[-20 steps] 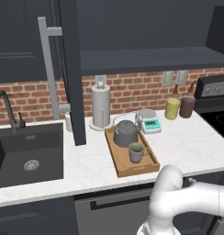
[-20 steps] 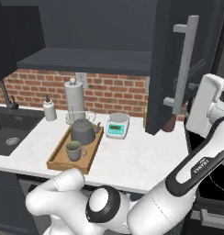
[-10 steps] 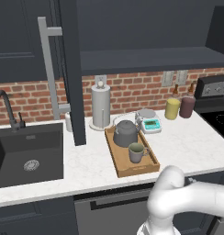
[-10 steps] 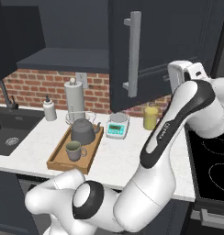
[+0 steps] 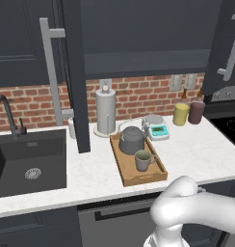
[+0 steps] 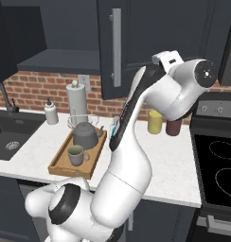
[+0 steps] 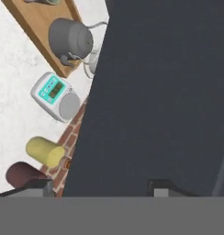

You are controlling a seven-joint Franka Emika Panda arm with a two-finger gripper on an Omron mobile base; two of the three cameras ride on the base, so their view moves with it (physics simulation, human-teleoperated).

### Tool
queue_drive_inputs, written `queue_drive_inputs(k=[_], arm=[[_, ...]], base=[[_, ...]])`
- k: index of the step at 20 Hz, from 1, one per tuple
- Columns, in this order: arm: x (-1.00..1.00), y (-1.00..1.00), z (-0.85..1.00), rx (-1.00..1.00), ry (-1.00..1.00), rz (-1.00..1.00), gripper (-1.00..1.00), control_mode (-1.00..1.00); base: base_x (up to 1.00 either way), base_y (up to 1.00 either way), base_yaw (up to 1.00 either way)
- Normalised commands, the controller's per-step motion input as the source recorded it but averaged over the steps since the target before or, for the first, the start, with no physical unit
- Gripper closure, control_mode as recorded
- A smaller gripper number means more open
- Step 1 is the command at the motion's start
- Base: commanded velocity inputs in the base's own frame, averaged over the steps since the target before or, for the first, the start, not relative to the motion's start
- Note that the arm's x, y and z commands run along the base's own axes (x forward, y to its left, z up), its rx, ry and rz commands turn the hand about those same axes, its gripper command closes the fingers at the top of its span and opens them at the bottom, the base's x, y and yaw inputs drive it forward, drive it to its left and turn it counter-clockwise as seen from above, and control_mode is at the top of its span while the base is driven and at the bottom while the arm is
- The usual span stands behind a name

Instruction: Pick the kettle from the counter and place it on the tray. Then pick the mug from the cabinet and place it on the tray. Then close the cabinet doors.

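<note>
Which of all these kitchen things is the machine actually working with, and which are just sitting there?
Part of the job:
kettle, on the tray
mug, on the tray
tray
counter
cabinet doors, not yet fully shut

Just lying about:
paper-towel roll
scale
yellow jar
maroon cup
sink

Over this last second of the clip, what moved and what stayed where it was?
The right cabinet door swung leftward toward closing, as the right base view shows, with the arm sweeping in behind it, pushing rather than gripping. The left cabinet door stayed open. The kettle and mug stayed on the tray; the scale, yellow jar and maroon cup did not shift.
</note>
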Motion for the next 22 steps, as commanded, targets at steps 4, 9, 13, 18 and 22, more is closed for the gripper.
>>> queue_drive_inputs(k=[4, 9, 13, 18, 22], arm=[[0.97, 0.69, 0.0, -0.12, 0.0, -0.27, -1.0, -1.0], [0.95, 0.61, -0.02, -0.07, 0.0, -0.25, -1.0, -1.0], [0.89, 0.45, -0.08, -0.03, 0.0, -0.22, -1.0, -1.0], [0.77, 0.16, -0.15, 0.0, 0.0, -0.15, -1.0, -1.0], [0.74, 0.0, -0.24, 0.0, -0.04, -0.1, -1.0, -1.0]], base=[[0.0, 0.0, 0.0], [0.0, 0.0, 0.0], [0.0, 0.0, 0.0], [0.0, 0.0, 0.0], [0.0, 0.0, 0.0]])
